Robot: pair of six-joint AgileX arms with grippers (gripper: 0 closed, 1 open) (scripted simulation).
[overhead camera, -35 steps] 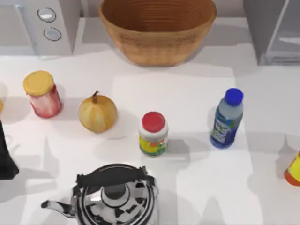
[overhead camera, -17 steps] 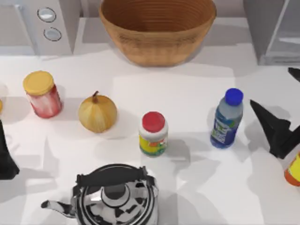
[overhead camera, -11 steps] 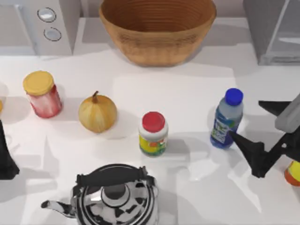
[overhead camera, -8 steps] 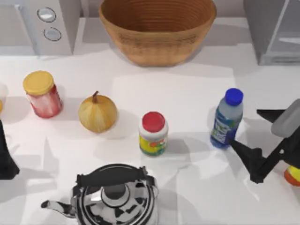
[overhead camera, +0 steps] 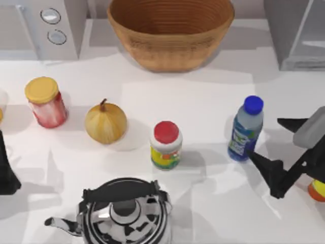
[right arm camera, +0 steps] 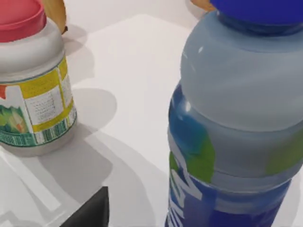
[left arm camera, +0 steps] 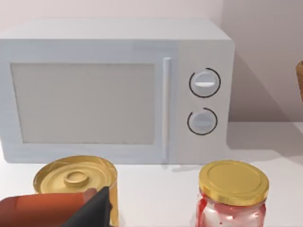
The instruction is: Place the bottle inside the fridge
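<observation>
The bottle (overhead camera: 246, 129) stands upright at the table's right, clear plastic with a blue cap and a blue-and-green label. My right gripper (overhead camera: 264, 138) is open just to its right, both dark fingers pointing at it, one behind and one in front, not touching. The right wrist view has the bottle (right arm camera: 227, 123) very close, with one fingertip (right arm camera: 90, 213) at the edge. The fridge (overhead camera: 289, 30) is the grey cabinet at the back right corner. My left gripper (overhead camera: 5, 175) stays parked at the left edge.
A wicker basket (overhead camera: 170, 30) sits at the back centre and a microwave (overhead camera: 45, 25) at the back left. A red-lidded jar (overhead camera: 166, 145), onion (overhead camera: 105, 122), yellow-lidded jar (overhead camera: 45, 101) and kettle (overhead camera: 124, 211) stand around. An orange container (overhead camera: 317, 189) is under my right arm.
My right arm came in from the right edge and swung its open fingers toward the bottle, then settled beside it. The bottle and left arm have not moved.
</observation>
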